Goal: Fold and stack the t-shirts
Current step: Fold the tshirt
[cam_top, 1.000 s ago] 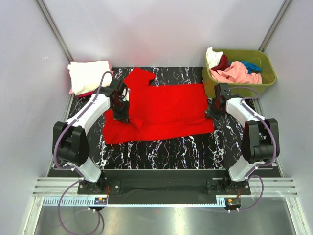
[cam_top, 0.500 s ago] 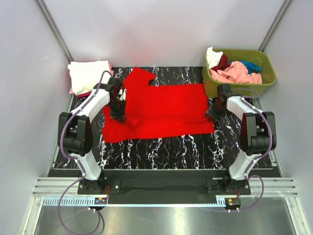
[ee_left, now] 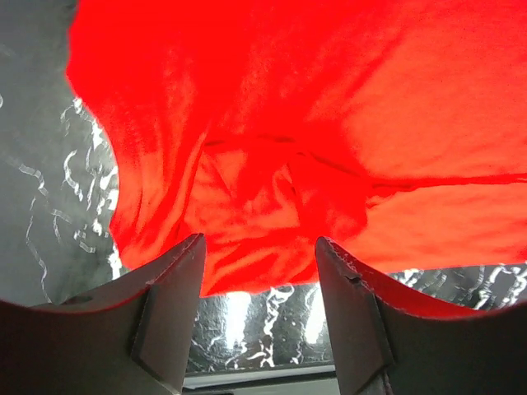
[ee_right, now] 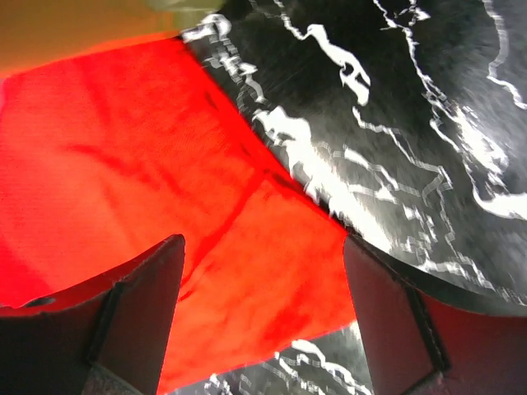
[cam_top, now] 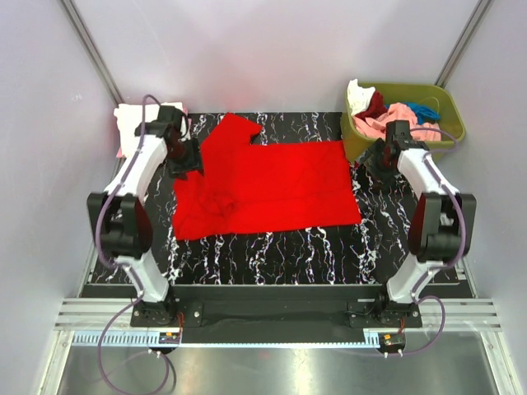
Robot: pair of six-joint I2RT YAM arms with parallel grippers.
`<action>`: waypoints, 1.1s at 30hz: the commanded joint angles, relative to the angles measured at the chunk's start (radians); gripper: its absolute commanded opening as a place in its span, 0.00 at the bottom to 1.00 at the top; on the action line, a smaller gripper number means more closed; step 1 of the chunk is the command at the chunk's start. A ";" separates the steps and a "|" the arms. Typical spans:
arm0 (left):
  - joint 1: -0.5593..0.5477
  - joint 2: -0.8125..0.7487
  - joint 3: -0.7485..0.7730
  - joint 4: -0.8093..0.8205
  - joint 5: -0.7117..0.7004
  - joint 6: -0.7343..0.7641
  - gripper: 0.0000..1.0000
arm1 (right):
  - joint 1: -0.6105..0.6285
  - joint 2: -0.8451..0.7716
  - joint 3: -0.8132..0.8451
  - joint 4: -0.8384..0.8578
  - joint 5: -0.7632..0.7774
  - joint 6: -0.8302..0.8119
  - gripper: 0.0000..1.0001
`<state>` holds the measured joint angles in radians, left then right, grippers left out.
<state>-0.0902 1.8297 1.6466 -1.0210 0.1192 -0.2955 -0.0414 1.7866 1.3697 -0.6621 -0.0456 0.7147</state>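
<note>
The bright red t-shirt (cam_top: 272, 185) lies spread on the black marbled mat, one sleeve pointing to the back left and its left part rumpled. My left gripper (cam_top: 186, 163) hovers open over the shirt's left edge. In the left wrist view that gripper (ee_left: 259, 247) has nothing between its fingers, with the rumpled red t-shirt (ee_left: 313, 123) beyond them. My right gripper (cam_top: 373, 161) stands open off the shirt's right edge. In the right wrist view it (ee_right: 263, 247) is empty above the red t-shirt's corner (ee_right: 123, 164). A folded cream-white t-shirt (cam_top: 130, 119) sits at the back left, partly hidden by the left arm.
An olive-green bin (cam_top: 449, 132) at the back right holds a pink t-shirt (cam_top: 397, 117), a teal one (cam_top: 425, 109), a dark red one (cam_top: 375, 104) and a white one (cam_top: 359, 95). The marbled mat (cam_top: 272, 255) shows in front of the red shirt. Grey walls close in both sides.
Both grippers have opened and let go of the red shirt. The left arm pulled back toward the cream-white stack, the right one toward the bin. The shirt now lies flat.
</note>
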 commanded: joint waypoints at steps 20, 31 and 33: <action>-0.197 -0.347 -0.645 0.391 0.059 -0.217 0.34 | 0.449 -0.199 -0.443 0.545 -0.342 0.017 0.66; -0.218 -0.135 -0.526 0.391 -0.013 -0.176 0.31 | 0.495 -0.124 -0.478 0.599 -0.277 0.020 0.64; -0.218 -0.095 -0.495 0.372 -0.032 -0.160 0.31 | 0.495 -0.104 -0.472 0.602 -0.287 0.017 0.64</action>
<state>-0.3065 1.7054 1.0721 -0.6605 0.1364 -0.4870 0.4458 1.6669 0.8886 -0.1150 -0.3489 0.7311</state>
